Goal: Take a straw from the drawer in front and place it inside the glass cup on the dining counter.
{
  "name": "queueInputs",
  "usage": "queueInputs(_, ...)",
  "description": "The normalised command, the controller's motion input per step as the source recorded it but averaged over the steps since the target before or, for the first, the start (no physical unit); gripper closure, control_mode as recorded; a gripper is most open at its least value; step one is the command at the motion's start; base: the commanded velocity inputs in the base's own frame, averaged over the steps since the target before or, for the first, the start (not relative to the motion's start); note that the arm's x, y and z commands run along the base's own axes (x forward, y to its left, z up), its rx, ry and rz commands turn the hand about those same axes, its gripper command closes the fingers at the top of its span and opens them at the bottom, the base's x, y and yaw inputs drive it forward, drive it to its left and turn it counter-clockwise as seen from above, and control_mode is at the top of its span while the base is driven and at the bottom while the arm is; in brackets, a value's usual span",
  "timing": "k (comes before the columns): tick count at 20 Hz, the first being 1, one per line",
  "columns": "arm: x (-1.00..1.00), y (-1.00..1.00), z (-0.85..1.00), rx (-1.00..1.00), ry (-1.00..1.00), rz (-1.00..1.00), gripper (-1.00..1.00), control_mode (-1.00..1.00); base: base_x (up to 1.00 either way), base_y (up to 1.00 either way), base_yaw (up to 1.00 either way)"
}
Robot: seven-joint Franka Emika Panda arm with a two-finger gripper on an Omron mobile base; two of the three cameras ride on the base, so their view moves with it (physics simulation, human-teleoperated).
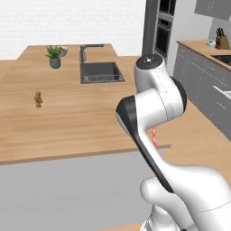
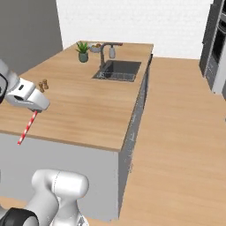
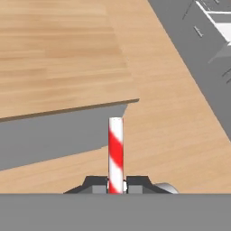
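My gripper (image 3: 116, 187) is shut on the straw (image 3: 116, 151), a thin red-and-white striped stick that pokes straight out from between the fingers. From the right base view the straw (image 2: 27, 128) slants down and to the left under the gripper (image 2: 37, 110), just off the near edge of the dining counter (image 2: 88, 110). In the left base view a short piece of the straw (image 1: 154, 136) shows behind my arm, near the corner of the dining counter (image 1: 67, 122). The drawer (image 3: 220, 23) stands open, its white inside showing. The glass cup is out of view.
On the counter are a sink (image 1: 101, 72) with a tap (image 1: 83, 52), a potted plant (image 1: 54, 56) and small brown shakers (image 1: 38, 99). Grey cabinets (image 1: 198, 76) and a tall oven unit (image 1: 162, 27) line the right side. Wood floor (image 2: 176, 145) lies between.
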Motion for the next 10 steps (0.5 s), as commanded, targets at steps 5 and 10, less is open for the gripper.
queueInputs(5, 0.00, 0.00, 0.00, 0.00, 0.00, 0.00, 1.00, 1.00, 0.06, 1.00, 0.00)
queueInputs(10, 0.00, 0.00, 0.00, 0.00, 0.00, 0.00, 1.00, 1.00, 0.05, 1.00, 0.00)
